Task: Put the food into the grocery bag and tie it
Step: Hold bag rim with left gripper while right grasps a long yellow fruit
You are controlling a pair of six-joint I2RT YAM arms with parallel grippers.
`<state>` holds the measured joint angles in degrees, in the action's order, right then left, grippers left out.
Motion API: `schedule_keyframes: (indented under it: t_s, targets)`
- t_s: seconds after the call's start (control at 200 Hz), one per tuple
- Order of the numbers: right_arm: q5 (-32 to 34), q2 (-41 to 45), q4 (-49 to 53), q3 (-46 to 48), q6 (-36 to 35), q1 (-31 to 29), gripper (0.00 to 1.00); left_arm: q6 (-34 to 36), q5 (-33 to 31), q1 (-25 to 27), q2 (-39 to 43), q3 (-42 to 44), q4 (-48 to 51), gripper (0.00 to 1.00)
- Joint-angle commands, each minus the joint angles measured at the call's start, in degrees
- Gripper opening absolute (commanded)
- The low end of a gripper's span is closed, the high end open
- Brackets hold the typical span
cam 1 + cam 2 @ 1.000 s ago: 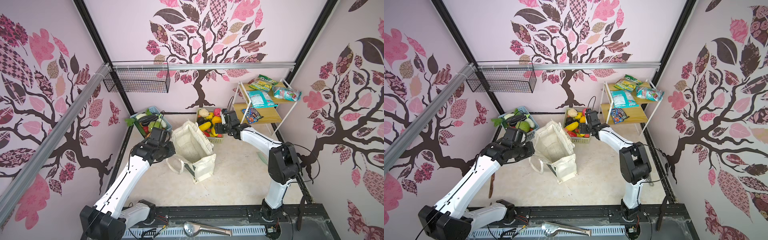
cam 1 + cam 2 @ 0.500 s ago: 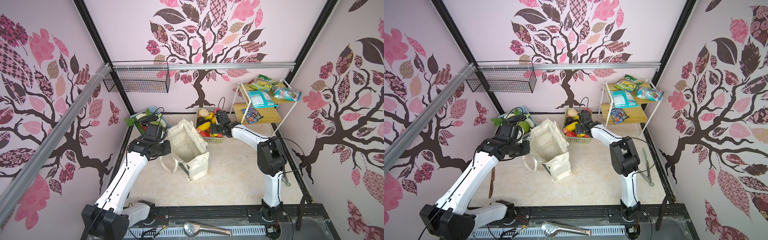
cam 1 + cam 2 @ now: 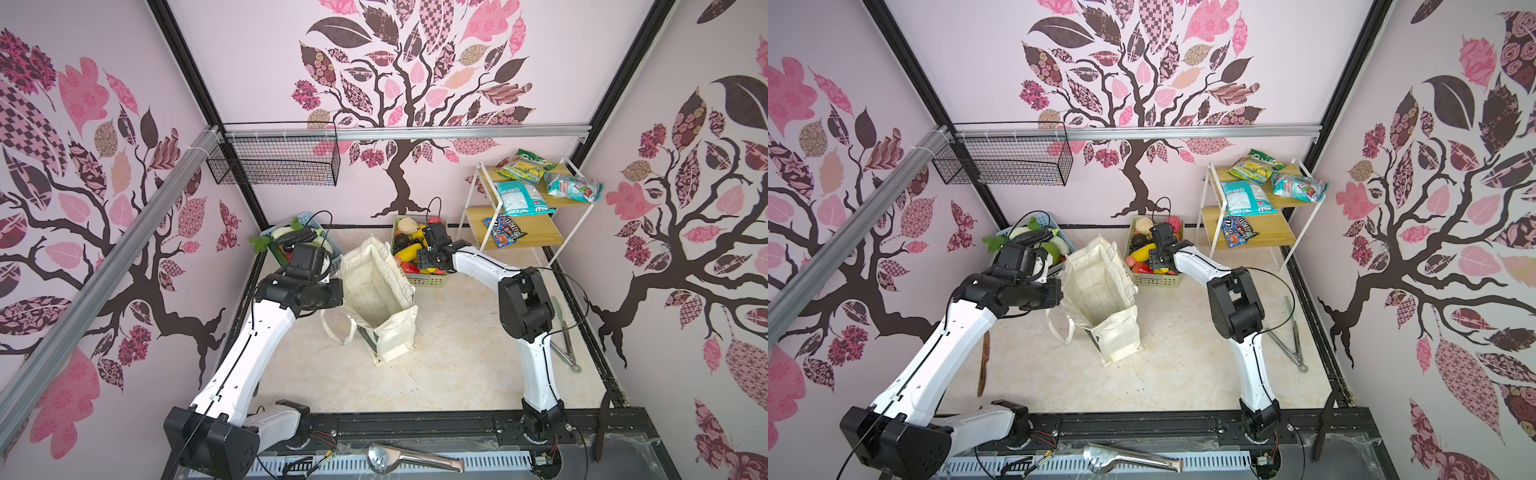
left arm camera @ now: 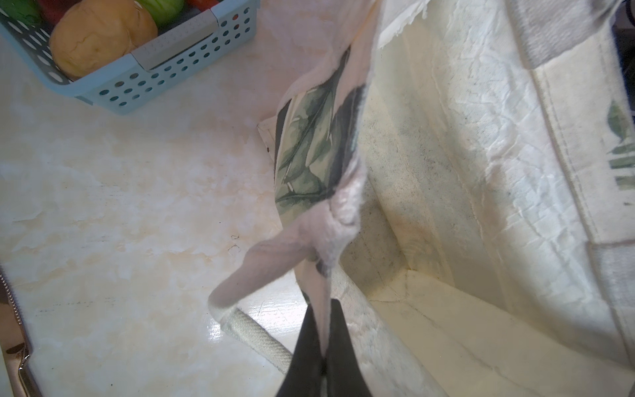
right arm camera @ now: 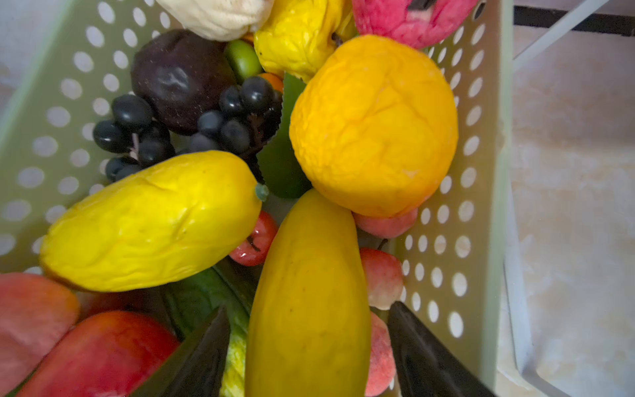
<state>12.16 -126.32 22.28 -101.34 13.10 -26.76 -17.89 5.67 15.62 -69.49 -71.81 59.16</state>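
Two containers are seen on the pale marbled floor, and each is placed here by the grocery bag. The bag stands upright and open-mouthed between the two arms, with one strap handle trailing on the floor beside it. In the left wrist view its cream lining is shown along with green leaf print. Its rim is pinched by the left gripper, whose fingers are pressed together on a fold of cloth printed with green leaves.

Just behind the bag, toward the left arm, a blue basket is filled with pale, green and dark vegetables. A tan lumpy piece is shown at its corner.

Just behind the bag, toward the right arm, a pale green basket is heaped with toy fruit. Yellow, orange, red and pink pieces, a dark plum-like one and black grapes can be told apart. The right gripper is positioned over this heap. Its fingers are spread wide to either side of a yellow oblong fruit, and a gap is visible on each side.

Farther from the bag, past that basket, snack packets are laid on a two-tier shelf.

In both top views the fingertips of both grippers are hidden by the wrists. The lower fruit is buried under the upper layer. In the left wrist view the print on the bag's far wall is cut off at the frame edge and cannot be read.
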Motion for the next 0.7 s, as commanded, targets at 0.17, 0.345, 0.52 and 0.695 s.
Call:
schedule_keyframes:
  t_s: [0.17, 0.345, 0.52, 0.695]
  targets:
    - [0.1, -3.8, 2.8, -2.7, 0.7, -0.5, 0.67, 1.0, 1.7, -0.2, 0.6, -3.2, -0.6, 0.0]
    - [-0.3, -1.0, 1.0, 0.0, 0.6, -0.5, 0.61, 0.9, 2.2, -0.2, 1.1, -2.8, -0.8, 0.0]
    - [0.0, 4.1, 0.3, 1.8, -0.4, -0.5, 0.61, 0.4, 2.8, -0.2, 1.3, -2.8, -1.3, 0.0]
    - [0.0, 10.4, -0.4, 3.7, -1.7, -0.6, 0.6, 0.4, 3.1, -0.2, 1.3, -2.8, -1.4, 0.0]
